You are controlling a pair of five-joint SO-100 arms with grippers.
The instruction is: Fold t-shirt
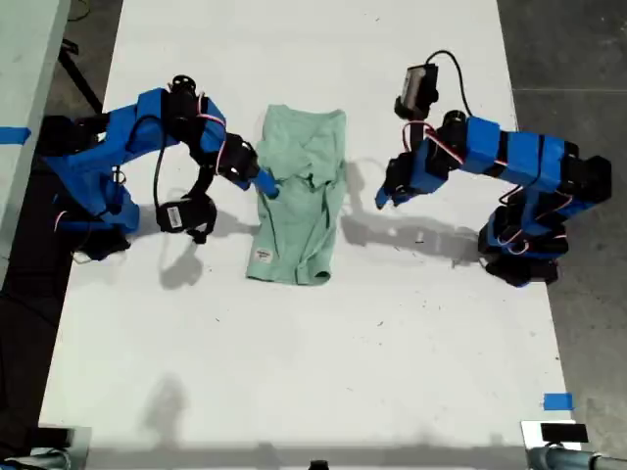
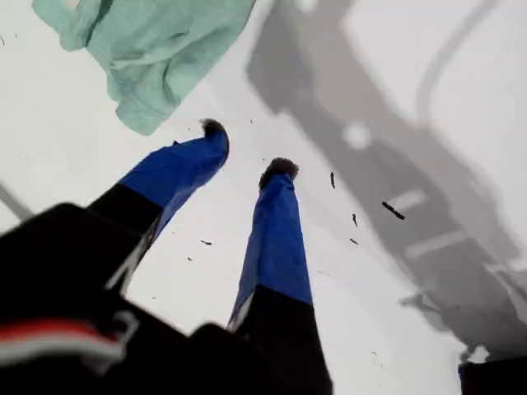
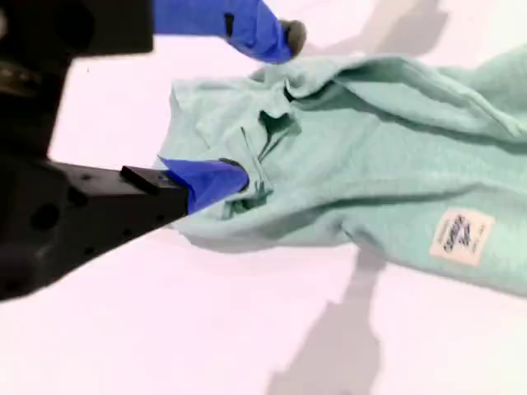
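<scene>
The pale mint-green t-shirt [image 1: 299, 201] lies folded into a narrow, wrinkled strip on the white table [image 1: 323, 372], a small white label [image 1: 262, 257] near its lower end. My second gripper [image 1: 265, 183], on the arm at the exterior view's left, is at the shirt's edge. In the second wrist view it [image 3: 268, 107] is open, one blue finger [image 3: 206, 179] above a cloth fold [image 3: 272, 123], the other above the shirt [image 3: 370, 148]. My first gripper [image 1: 385, 199] hovers open beside the shirt on the exterior view's right, apart from it; its open jaws [image 2: 247, 148] hold nothing, the shirt [image 2: 148, 49] beyond them.
Blue tape [image 1: 556, 401] marks the table near the exterior view's lower right corner, with a grey device [image 1: 554, 433] below it. More blue tape [image 1: 14, 134] sits on a surface at that view's left edge. Dark floor [image 1: 578, 59] borders the table. Small dark specks [image 2: 392, 211] dot the tabletop.
</scene>
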